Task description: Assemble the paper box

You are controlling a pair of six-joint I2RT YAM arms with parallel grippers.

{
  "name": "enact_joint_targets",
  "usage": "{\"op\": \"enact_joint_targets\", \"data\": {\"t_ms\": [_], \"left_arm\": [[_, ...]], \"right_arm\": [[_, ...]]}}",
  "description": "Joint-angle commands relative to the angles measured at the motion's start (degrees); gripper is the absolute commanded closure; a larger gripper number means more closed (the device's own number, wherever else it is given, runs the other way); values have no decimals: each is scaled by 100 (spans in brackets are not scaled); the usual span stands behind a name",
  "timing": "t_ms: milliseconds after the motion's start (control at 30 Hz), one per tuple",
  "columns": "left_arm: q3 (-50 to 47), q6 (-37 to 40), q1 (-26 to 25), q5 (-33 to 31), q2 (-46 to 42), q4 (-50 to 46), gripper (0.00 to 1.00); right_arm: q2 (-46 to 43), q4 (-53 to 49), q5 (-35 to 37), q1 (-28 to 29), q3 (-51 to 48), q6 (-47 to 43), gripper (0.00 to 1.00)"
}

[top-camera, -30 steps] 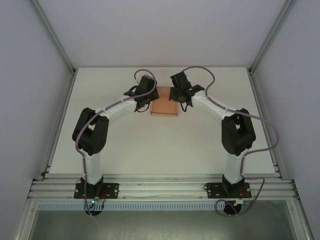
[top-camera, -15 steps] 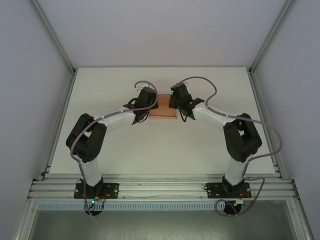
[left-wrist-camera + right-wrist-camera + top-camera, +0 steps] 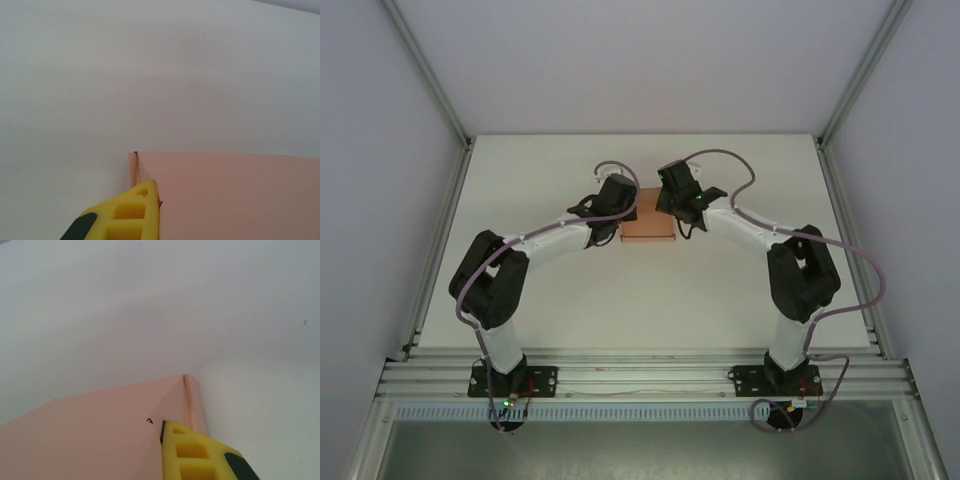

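Two hands flank the paper box [image 3: 648, 226], which lies at the upper centre of the top view on the white surface [image 3: 720, 290]. The left hand [image 3: 617, 207] is at its left end and the right hand [image 3: 678, 200] at its right. Both have their fingers together; whether card is nipped between them I cannot tell. In the left wrist view a yellow fingertip [image 3: 150, 192] sits against a box corner. The ends seem to be getting squared, so press evenly along the creases to keep the thin card from buckling or sliding.

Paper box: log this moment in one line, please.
paper box: flat-looking, held between both arms | left gripper: shut on its left edge | right gripper: shut on its right edge
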Motion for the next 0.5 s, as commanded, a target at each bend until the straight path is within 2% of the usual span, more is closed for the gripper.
{"op": "enact_joint_targets", "data": {"t_ms": [0, 133, 467], "left_arm": [[-3, -35, -89, 133, -200, -262, 100], [-427, -98, -93, 95, -265, 52, 100], [-1347, -186, -143, 418, -481, 681, 100]], "right_arm": [[190, -299, -220, 49, 211, 228, 100], [186, 140, -397, 51, -375, -46, 100], [-281, 1269, 368, 248, -2222, -839, 100]]}}
